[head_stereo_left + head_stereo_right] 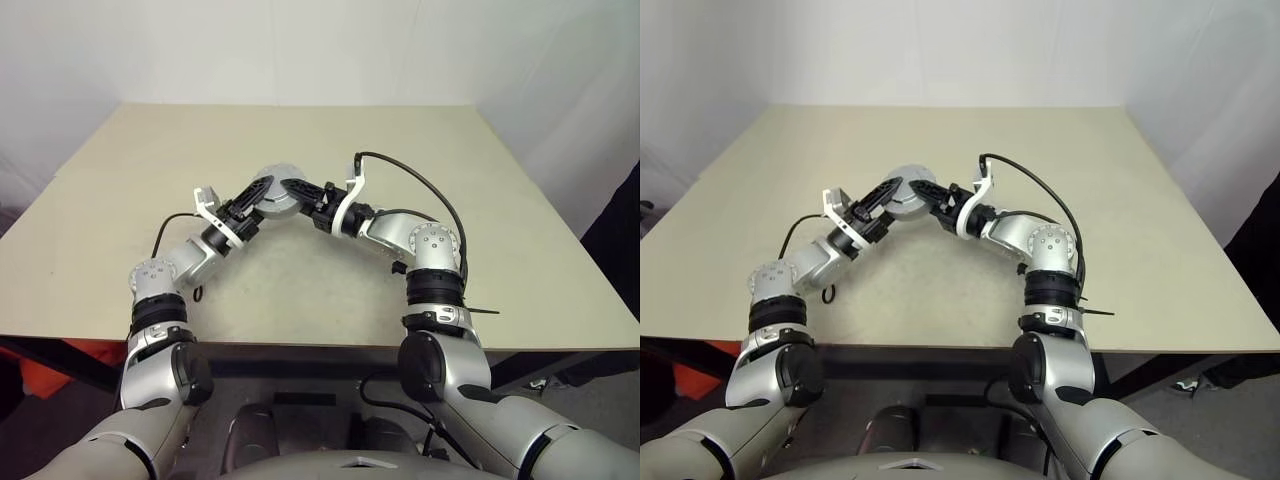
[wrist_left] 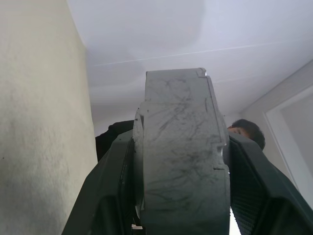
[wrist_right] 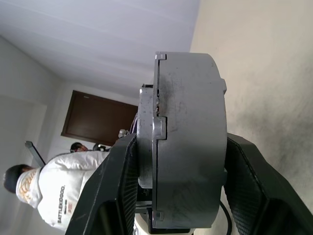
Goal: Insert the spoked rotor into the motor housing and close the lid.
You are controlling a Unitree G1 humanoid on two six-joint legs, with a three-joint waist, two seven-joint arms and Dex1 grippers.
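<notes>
- Left gripper [image 1: 258, 203] clamped on the grey housing [image 1: 275, 190] from the left, one black finger [image 2: 110, 193] on each flat face, jaws about half spread.
- Right gripper [image 1: 303, 198] clamped on the same housing from the right, fingers [image 3: 254, 188] likewise astride both faces, jaws about half spread.
- Housing held between the two grippers, lifted clear of the table [image 1: 120, 200], lying level (scratched grey rim facing each wrist camera).
- In the right wrist view, a seam and small notches along the rim [image 3: 161, 122], a thinner disc layer lying flush against the thicker body; lid or not, cannot tell.
- Rotor and windings hidden, if inside.
- Beyond the right gripper, a person in a white jacket [image 3: 63, 191] by a dark door [image 3: 98, 120].
- Beyond the left gripper, a person's dark hair [image 2: 247, 129].
</notes>
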